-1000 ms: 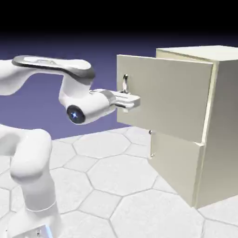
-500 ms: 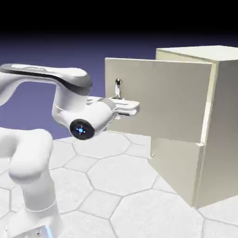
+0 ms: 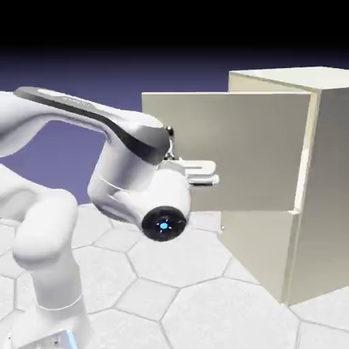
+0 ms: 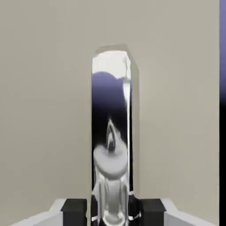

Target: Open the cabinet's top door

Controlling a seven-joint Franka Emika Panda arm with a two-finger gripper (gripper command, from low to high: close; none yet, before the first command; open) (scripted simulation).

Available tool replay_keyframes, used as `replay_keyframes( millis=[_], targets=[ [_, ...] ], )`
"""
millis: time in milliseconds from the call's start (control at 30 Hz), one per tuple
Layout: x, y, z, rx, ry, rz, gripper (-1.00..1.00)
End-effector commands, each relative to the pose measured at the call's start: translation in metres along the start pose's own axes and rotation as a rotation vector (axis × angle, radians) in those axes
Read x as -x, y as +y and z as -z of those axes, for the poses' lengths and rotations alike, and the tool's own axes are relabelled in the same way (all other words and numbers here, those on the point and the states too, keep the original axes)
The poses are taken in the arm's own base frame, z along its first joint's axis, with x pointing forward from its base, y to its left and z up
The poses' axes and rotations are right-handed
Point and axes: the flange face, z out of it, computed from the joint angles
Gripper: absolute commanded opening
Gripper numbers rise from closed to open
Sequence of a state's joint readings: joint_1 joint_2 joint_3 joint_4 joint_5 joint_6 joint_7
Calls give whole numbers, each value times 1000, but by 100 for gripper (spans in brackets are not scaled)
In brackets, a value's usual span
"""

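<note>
Cream-beige boxy cabinet at the exterior view's right; its taller flat cream-beige top door stands swung open, with the shorter lower panel beneath; contents not visible. White two-finger pincer is closed on the mirror-shiny upright bar handle, near the door's free edge.

The bottom edge crops the handle (hand view, that is).
</note>
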State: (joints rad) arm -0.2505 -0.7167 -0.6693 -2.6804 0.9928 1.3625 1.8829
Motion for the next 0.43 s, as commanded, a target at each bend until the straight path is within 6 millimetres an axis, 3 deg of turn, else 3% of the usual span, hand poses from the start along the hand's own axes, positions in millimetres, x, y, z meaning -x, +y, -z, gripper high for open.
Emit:
replay_keyframes(
  millis=[0, 200, 400],
  targets=[
    [3, -3, 8, 19, 20, 0, -100],
    [21, -21, 52, 122, 123, 0, -100],
    [37, -37, 82, 197, 198, 0, -100]
  ],
)
